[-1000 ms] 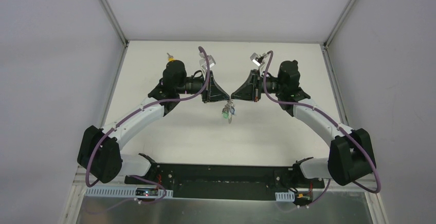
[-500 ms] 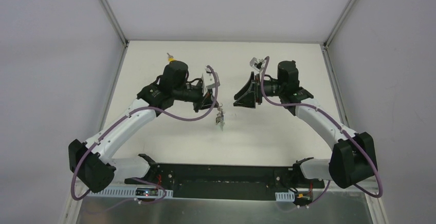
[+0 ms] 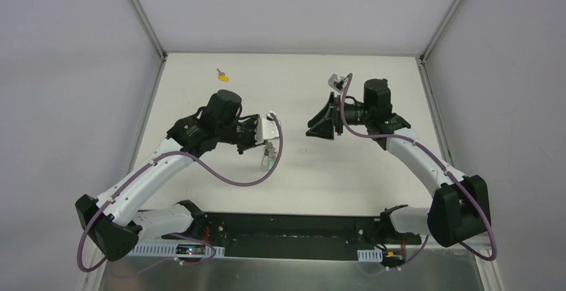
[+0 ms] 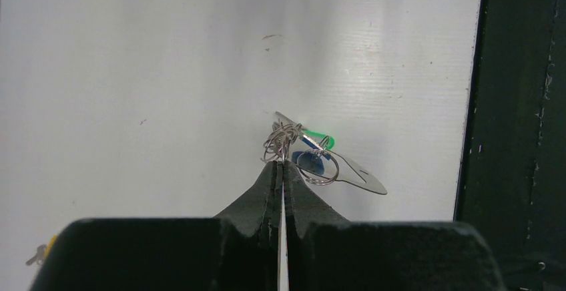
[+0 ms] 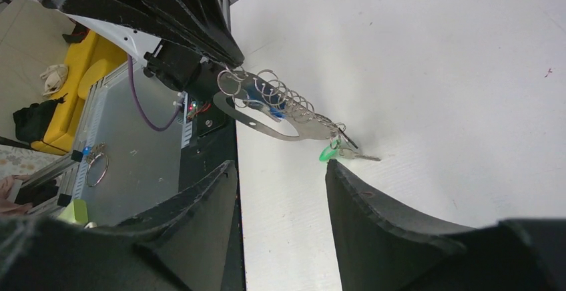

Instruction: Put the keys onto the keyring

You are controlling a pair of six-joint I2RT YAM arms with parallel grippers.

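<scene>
The left pincer (image 4: 281, 168) is squeezed tight on the keyring (image 4: 366, 181), with a green key (image 4: 319, 139) and a blue key (image 4: 310, 163) hanging from it. The right pincer (image 5: 280, 167) stands apart, holding nothing.

The keyring (image 4: 364, 181) is seen as thin, bright polished metal, with shiny wire rings. The keys (image 4: 319, 139) are headed in glossy coloured plastic. The bench (image 4: 133, 71) is finished matt white, faintly ribbed. The left end effector (image 4: 281, 165) is moulded in matt black plastic.
</scene>
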